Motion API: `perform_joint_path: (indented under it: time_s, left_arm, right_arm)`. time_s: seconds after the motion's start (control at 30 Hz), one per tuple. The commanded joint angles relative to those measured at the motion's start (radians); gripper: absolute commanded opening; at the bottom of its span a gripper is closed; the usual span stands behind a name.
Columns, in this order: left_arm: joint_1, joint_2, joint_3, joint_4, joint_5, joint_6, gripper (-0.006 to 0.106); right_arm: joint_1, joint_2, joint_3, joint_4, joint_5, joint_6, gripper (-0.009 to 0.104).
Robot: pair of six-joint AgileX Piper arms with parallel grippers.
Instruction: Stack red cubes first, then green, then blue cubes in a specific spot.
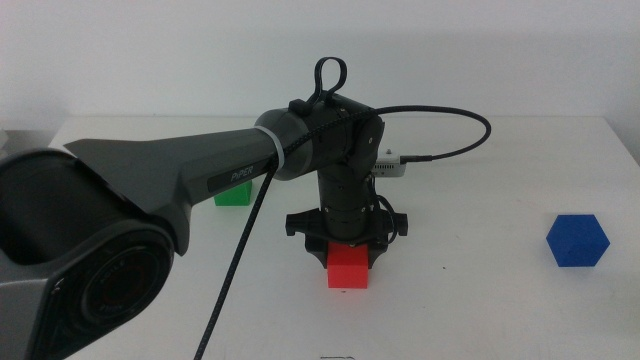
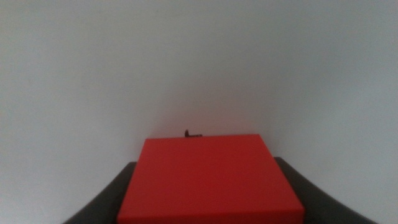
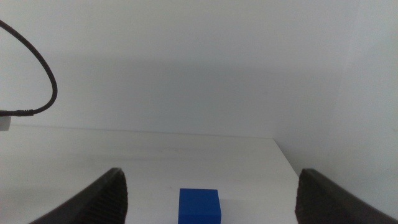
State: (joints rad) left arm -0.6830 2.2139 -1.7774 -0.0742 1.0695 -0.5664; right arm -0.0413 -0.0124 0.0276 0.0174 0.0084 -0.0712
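Left gripper (image 1: pixel 348 243) stands directly over the red cube (image 1: pixel 349 268) at mid-worktop, jaws flanking it closely; whether they actually clamp it, cannot tell. Green cube (image 1: pixel 233 193) behind-left of red; blue cube (image 1: pixel 577 241) far right. Right gripper (image 3: pixel 211 208) gapes wide, empty, facing blue.

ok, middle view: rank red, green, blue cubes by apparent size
1. blue cube: looks largest, fully in view.
2. red cube: slightly smaller, top hidden by the left gripper.
3. green cube: smallest, mostly hidden behind the arm and farther away, so unsure.
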Motion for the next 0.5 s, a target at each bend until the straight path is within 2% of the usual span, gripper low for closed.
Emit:
perform_joint_path:
  time_s: [0.0, 0.17, 0.47]
  left_arm:
    - [-0.004, -0.053, -0.023, -0.011, 0.015, -0.007, 0.054]
    - [-0.004, -0.057, -0.024, -0.003, 0.034, -0.007, 0.093]
    - [-0.004, -0.08, -0.103, 0.03, 0.112, -0.007, 0.093]
  right_arm:
    - [-0.005, -0.015, -0.011, -0.011, -0.077, -0.01, 0.071]
    - [-0.005, -0.015, -0.011, -0.011, -0.077, -0.01, 0.071]
    - [-0.005, -0.015, -0.011, -0.011, -0.077, -0.01, 0.071]
